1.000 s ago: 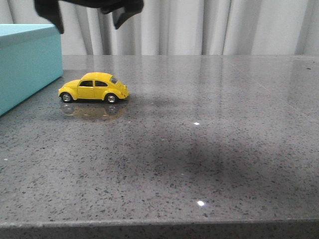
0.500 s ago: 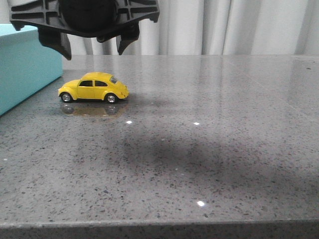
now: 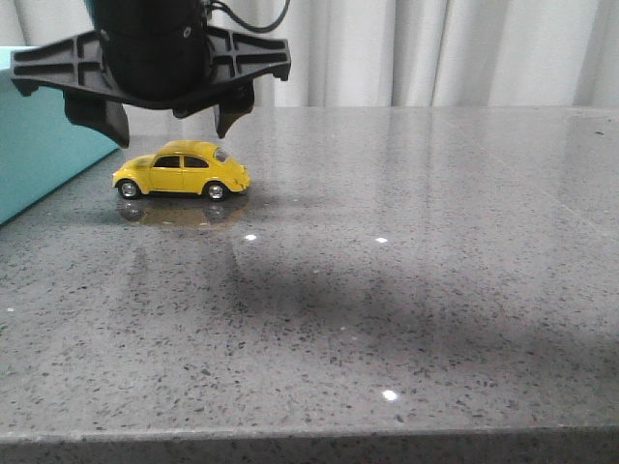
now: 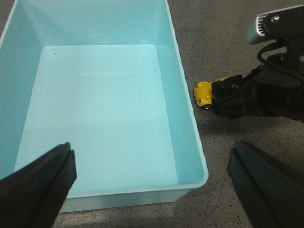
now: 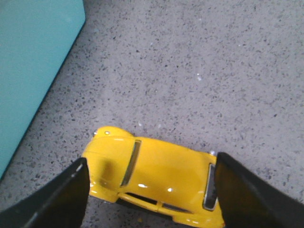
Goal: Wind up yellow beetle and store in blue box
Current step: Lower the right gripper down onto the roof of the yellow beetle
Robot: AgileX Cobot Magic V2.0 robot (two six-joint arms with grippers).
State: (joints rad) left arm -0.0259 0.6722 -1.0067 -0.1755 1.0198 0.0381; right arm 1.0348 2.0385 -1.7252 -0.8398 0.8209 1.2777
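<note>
The yellow beetle [image 3: 182, 170] stands on its wheels on the grey table, just right of the blue box [image 3: 44, 155]. My right gripper [image 3: 172, 126] is open and hangs just above the car, one finger over each end, touching nothing. In the right wrist view the beetle [image 5: 156, 175] lies between the fingers of the right gripper [image 5: 151, 199], with the box [image 5: 33, 57] beside it. My left gripper [image 4: 152, 190] is open and empty above the open, empty box [image 4: 186, 99]. That view also shows the beetle [image 4: 205, 92] under the right gripper [image 4: 247, 95].
The grey speckled table [image 3: 387, 290] runs to its front edge at the bottom of the front view. White curtains [image 3: 435, 48] hang behind it. The box's right wall stands close to the car's left end.
My right gripper has come down from the top of the front view until its open fingers hang just above the beetle. The car and the box have not moved.
</note>
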